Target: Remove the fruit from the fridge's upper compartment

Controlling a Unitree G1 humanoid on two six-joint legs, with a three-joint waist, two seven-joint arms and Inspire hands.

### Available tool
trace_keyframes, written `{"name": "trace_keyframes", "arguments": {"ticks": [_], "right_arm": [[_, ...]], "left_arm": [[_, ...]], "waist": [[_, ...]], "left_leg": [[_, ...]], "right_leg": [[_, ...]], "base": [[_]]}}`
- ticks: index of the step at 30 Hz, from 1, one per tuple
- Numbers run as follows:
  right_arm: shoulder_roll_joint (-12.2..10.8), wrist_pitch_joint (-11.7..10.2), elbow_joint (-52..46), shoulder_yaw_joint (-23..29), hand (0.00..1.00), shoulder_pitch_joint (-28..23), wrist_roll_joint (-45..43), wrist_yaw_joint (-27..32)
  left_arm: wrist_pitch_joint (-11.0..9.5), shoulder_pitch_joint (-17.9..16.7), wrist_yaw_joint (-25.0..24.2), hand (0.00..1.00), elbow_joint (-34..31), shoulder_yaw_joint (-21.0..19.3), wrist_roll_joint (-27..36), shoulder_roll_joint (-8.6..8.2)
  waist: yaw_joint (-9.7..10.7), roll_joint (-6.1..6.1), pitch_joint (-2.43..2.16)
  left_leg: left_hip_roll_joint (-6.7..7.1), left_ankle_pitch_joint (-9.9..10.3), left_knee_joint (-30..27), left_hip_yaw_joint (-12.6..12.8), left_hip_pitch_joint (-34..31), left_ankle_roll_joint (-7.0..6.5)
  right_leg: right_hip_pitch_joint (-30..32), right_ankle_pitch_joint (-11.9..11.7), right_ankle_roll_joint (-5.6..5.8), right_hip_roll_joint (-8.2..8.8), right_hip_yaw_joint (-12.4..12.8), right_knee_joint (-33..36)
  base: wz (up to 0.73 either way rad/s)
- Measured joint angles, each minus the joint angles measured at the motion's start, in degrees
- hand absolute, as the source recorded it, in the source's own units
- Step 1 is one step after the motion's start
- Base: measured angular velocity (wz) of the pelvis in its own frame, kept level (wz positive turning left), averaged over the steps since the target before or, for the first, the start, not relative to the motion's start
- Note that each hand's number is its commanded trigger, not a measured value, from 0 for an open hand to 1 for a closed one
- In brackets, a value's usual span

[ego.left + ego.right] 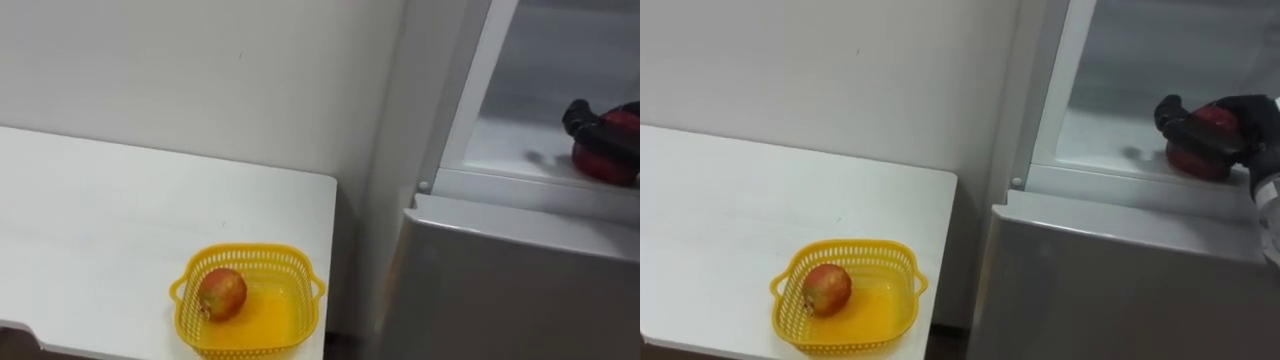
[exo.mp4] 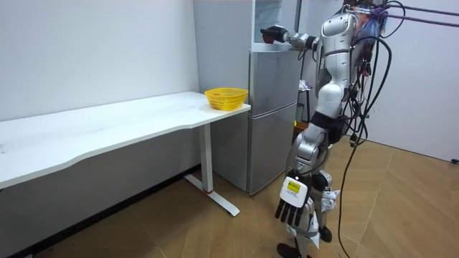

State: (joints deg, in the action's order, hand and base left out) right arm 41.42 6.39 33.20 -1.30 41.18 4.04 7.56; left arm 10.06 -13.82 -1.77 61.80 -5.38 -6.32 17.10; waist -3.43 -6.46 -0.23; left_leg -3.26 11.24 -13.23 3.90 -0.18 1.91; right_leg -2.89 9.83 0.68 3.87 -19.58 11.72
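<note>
Stance: you have the robot standing at the fridge (image 1: pixel 1120 290), upper compartment open, right arm reaching in at shoulder height.

Right hand (image 1: pixel 1255 115): fingers curled down over the red fruit (image 1: pixel 1195 162), gripping it from above and from the right. The fruit sits on the upper shelf (image 1: pixel 1100 140), near its front edge. I cannot tell whether it has lifted off the shelf.

Left hand (image 2: pixel 290 206): hangs by the thigh, fingers relaxed, idle.

Key relation: the fruit lies directly under the right hand's fingers, inside the compartment, behind the front sill. The way out is toward the robot's body and over that sill. The fruit is roundish, so no long axis to align.

Drop-off, judged: the basket (image 1: pixel 895 255) on the table (image 1: pixel 740 200) lies down and to the left of the hand, well apart. An apple (image 1: pixel 827 288) already sits in its left half; the right half is free.

Risk: clipping the sill on the way out.
</note>
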Motion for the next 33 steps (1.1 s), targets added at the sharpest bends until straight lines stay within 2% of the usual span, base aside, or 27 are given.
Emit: {"name": "trace_keyframes", "arguments": {"ticks": [3,10,15,23,28,31,33], "right_arm": [[-0.1,0.0,-0.7,-0.4,1.00,-0.2,0.0,0.6],[-0.3,0.5,-4.4,-0.4,1.00,-2.4,0.4,1.4],[-0.3,1.2,-12.5,-0.4,1.00,-6.3,0.1,3.0],[-0.5,1.1,-24.1,-0.3,1.00,-6.8,-3.0,8.6],[-2.8,0.7,-32.7,0.4,1.00,-9.9,-9.8,12.3],[-3.7,-1.4,-38.0,0.4,1.00,-11.9,-12.9,12.8],[-4.0,-1.7,-41.0,0.4,1.00,-12.2,-13.7,13.5]], "left_arm": [[0.0,0.0,0.7,0.00,-0.3,0.0,-0.2,0.00],[0.0,0.7,1.0,0.00,-1.1,-0.1,-0.1,-0.01],[-0.5,1.4,1.3,0.00,-1.2,-0.2,-0.1,-0.11],[-0.8,1.3,2.5,0.00,-1.1,-0.5,-0.1,-1.07],[-1.7,1.5,2.6,0.00,1.5,-0.1,-0.1,-2.01],[-2.0,1.9,2.6,0.00,3.1,-0.1,0.0,-2.61],[-2.5,1.9,2.6,0.00,3.2,0.0,0.6,-2.95]], "waist": [[-0.2,0.35,-0.10],[0.1,0.11,-0.25],[0.1,0.20,-0.30],[0.5,0.91,-0.77],[0.1,1.18,-0.52],[0.3,1.54,-0.26],[0.4,1.71,-0.16]], "left_leg": [[-0.02,0.0,0.2,0.5,0.5,-0.01],[0.01,0.0,0.5,0.7,0.6,-0.01],[0.00,0.0,0.4,0.9,0.6,-0.02],[-0.03,0.0,0.6,1.7,0.6,-0.04],[-0.07,0.0,0.6,2.1,1.6,-0.04],[-0.12,0.0,1.1,2.1,1.7,-0.02],[-0.13,0.0,1.4,2.1,1.6,-0.02]], "right_leg": [[-0.1,0.0,0.00,-0.01,0.6,0.1],[0.1,0.0,0.00,0.01,0.9,0.1],[0.1,0.0,0.00,0.00,1.2,0.0],[0.8,0.0,-0.01,-0.05,2.1,0.2],[-0.1,0.0,-0.01,-0.09,2.5,0.1],[0.0,0.0,-0.01,-0.09,2.4,0.3],[0.0,0.0,-0.01,-0.09,2.5,0.5]], "base": [[-0.07],[-0.02],[-0.01],[-0.06],[-0.03],[0.00],[0.00]]}}
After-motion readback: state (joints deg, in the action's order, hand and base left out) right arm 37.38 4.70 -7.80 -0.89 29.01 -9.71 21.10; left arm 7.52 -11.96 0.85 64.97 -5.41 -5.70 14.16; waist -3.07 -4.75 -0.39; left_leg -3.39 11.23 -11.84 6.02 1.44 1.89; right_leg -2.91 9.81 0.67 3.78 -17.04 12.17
